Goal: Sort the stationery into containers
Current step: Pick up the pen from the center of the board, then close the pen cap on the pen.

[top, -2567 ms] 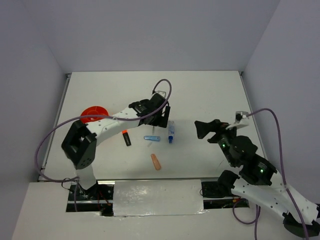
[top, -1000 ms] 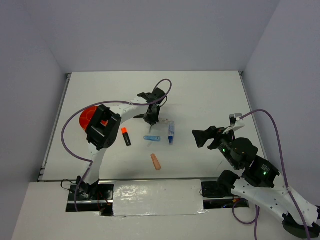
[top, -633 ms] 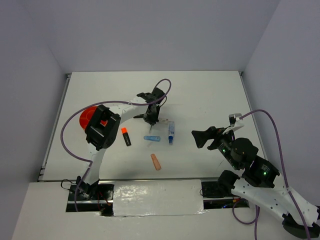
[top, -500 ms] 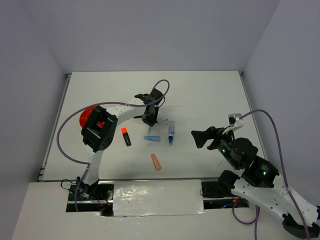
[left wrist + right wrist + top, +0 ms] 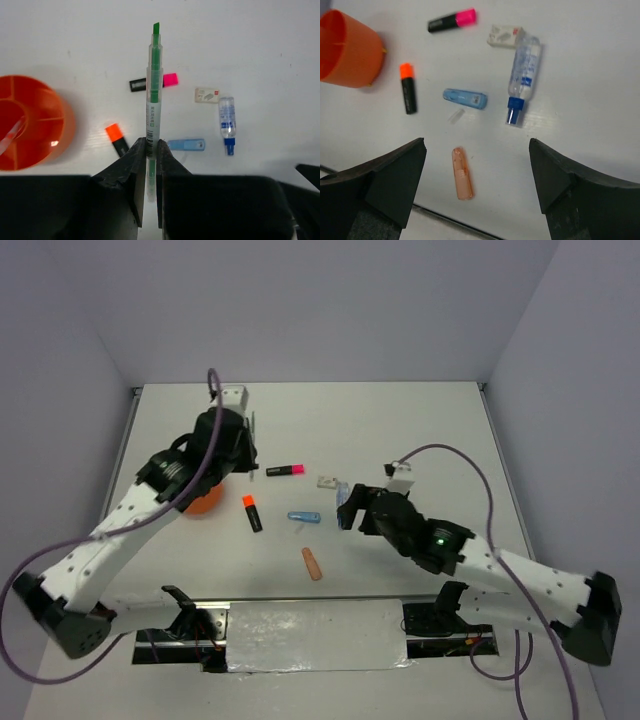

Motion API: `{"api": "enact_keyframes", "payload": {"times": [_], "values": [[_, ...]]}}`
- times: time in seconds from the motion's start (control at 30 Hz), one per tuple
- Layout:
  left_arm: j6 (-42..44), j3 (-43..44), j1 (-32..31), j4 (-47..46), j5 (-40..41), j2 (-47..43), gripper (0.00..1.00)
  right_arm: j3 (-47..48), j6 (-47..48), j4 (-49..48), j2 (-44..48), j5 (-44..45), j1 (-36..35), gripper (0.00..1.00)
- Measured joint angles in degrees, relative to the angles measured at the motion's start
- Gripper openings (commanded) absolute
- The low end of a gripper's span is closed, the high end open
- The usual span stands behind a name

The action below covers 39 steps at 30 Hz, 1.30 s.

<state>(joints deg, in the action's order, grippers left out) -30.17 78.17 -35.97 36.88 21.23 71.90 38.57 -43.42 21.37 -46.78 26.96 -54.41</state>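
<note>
White counter (image 5: 260, 45) under both wrist cameras: we see the left end effector (image 5: 150, 149) clamped on a green pen (image 5: 154, 85) at frame centre, orange tub (image 5: 68, 131) at left edge. Our right end effector (image 5: 477, 150) gapes wide, empty; peach eraser (image 5: 462, 173) lies lower centre.

Bare table (image 5: 605, 90) right of bottle (image 5: 524, 67)

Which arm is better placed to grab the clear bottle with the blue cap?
Right: the right gripper, open, hangs near the bottle; the left gripper is shut on a green pen near the orange tub.
</note>
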Motion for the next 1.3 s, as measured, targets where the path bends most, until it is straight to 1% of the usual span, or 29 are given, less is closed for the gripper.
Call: {"api": "enact_keyframes", "payload": {"times": [0.07,0.13,0.23,0.3,0.4,0.5,0.53,0.57,0.63,0.73,0.87,1.0,1.3], "values": [[0.5,-2.3,0.1,3.2,0.7,-6.3,0.00,0.5,-4.1,-1.0,-8.5,2.7,-3.1,0.90],[1.6,-4.8,0.1,6.1,0.5,-11.8,0.00,3.1,-7.8,-0.1,-18.0,4.9,-5.9,0.91],[3.8,-10.6,0.1,9.0,-0.7,-19.6,0.00,12.2,-12.0,2.8,-32.5,7.6,-8.7,0.91],[5.0,-15.9,0.1,10.4,-1.6,-26.1,0.00,18.1,-14.0,2.8,-39.7,7.9,-9.4,0.88],[6.3,-20.9,0.0,12.2,-3.7,-34.7,0.00,23.1,-16.3,2.8,-45.6,7.9,-10.0,0.84],[6.5,-21.7,0.0,11.9,-6.3,-41.4,0.00,27.8,-18.4,4.5,-50.5,8.3,-10.3,0.82],[6.5,-21.7,0.0,11.2,-6.6,-43.2,0.00,29.6,-19.1,5.5,-52.3,8.3,-10.4,0.79],[6.5,-21.6,0.0,10.9,-7.0,-44.1,0.00,31.5,-20.0,6.5,-53.9,8.6,-10.5,0.73],[6.4,-21.5,0.0,10.4,-7.8,-44.2,0.00,35.9,-22.1,9.6,-57.5,9.7,-11.0,0.71],[6.3,-21.7,0.0,10.0,-9.9,-42.2,0.00,39.1,-25.0,12.3,-60.7,10.8,-11.7,0.70],[5.9,-24.8,0.0,7.6,-12.7,-41.4,0.00,39.3,-27.8,15.5,-62.2,11.7,-12.0,0.68],[5.8,-26.1,0.0,7.6,-14.7,-41.5,0.00,40.8,-29.2,18.1,-64.9,12.1,-12.1,0.65],[5.7,-26.2,0.0,5.8,-16.2,-42.2,0.00,41.1,-30.2,18.2,-68.3,11.2,-10.8,0.60]]}}
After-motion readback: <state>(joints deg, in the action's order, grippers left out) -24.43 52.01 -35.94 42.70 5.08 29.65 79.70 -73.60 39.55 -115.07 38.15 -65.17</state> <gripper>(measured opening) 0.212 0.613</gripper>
